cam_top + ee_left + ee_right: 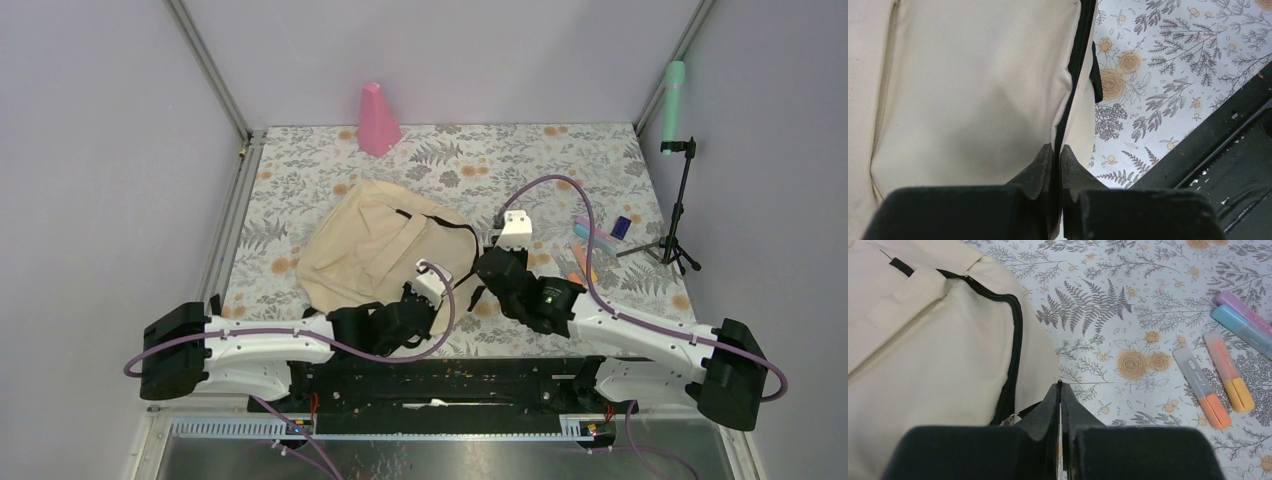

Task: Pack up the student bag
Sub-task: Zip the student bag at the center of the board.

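The student bag [365, 250], a soft beige backpack with black zipper lines, lies flat left of the table's middle. My left gripper [428, 292] is at its near right edge. In the left wrist view the left gripper [1057, 150] is shut, pinching the black zipper seam [1075, 65] and the fabric beside it. My right gripper [492, 262] is just right of the bag. In the right wrist view the right gripper [1060, 386] is shut on a thin black pull tab that runs from the metal zipper slider [1009, 419]. The zipper [1015, 340] curves away above it.
Several highlighters [1200, 387] lie on the flowered cloth right of the bag, also seen as highlighters [592, 238] from above, with a small blue object [621, 227] beside them. A pink cone [378, 120] stands at the back. A black tripod [680, 210] stands at the right edge.
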`<state>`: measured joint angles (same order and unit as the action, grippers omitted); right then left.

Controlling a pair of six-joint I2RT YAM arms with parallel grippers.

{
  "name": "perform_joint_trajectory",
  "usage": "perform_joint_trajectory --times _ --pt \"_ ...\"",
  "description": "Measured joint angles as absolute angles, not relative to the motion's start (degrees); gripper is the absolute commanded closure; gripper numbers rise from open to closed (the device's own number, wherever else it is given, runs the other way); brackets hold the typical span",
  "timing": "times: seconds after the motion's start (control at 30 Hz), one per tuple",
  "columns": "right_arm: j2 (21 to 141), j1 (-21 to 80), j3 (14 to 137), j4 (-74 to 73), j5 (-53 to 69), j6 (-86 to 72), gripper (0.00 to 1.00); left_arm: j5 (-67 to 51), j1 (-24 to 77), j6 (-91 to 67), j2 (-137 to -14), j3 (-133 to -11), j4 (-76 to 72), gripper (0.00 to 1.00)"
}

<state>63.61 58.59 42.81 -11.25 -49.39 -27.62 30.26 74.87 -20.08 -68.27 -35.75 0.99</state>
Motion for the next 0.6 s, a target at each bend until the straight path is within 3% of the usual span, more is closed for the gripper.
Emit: perform_joint_trajectory --times 0.6 --pt "73.82 53.60 47.13 -3.51 -44.71 -21.12 1.00 29.91 75.18 -26.00 -57.19 -28.71 4.01 1.00"
